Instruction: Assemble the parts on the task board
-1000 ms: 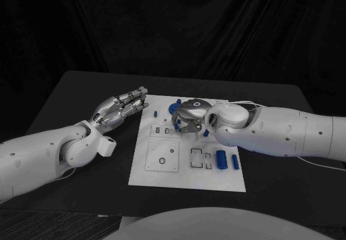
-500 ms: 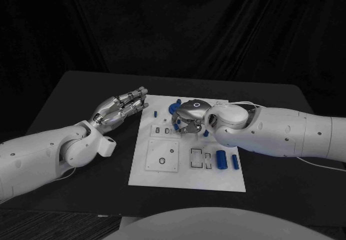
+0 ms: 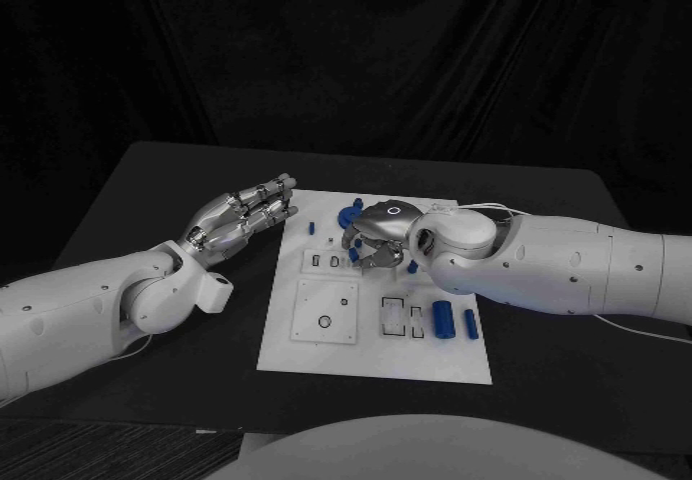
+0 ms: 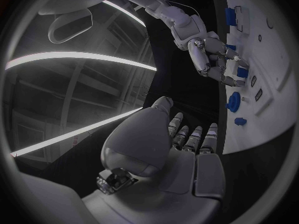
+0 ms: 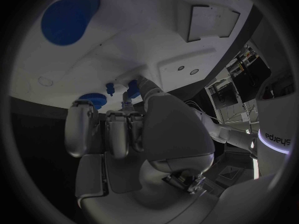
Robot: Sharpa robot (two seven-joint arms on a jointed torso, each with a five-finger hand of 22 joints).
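Note:
The white task board (image 3: 372,345) lies mid-table. My right hand (image 3: 378,232) is down on its far middle, fingers curled. In the right wrist view this right hand (image 5: 140,129) pinches a small blue part (image 5: 129,90) between thumb and finger against the board (image 5: 131,45). A round blue part (image 3: 348,213) stands just left of that hand. My left hand (image 3: 238,215) hovers off the board's far left edge, fingers stretched out and holding nothing. The left wrist view shows the left hand (image 4: 171,144) and, beyond it, the right hand (image 4: 213,59) on the board (image 4: 274,92).
Two blue cylinders (image 3: 443,320) lie side by side near the board's right edge. A square plate (image 3: 326,310) and slotted recesses (image 3: 395,315) sit on the near half. A large blue part (image 5: 69,17) shows in the right wrist view. Black table (image 3: 173,170) surrounds the board.

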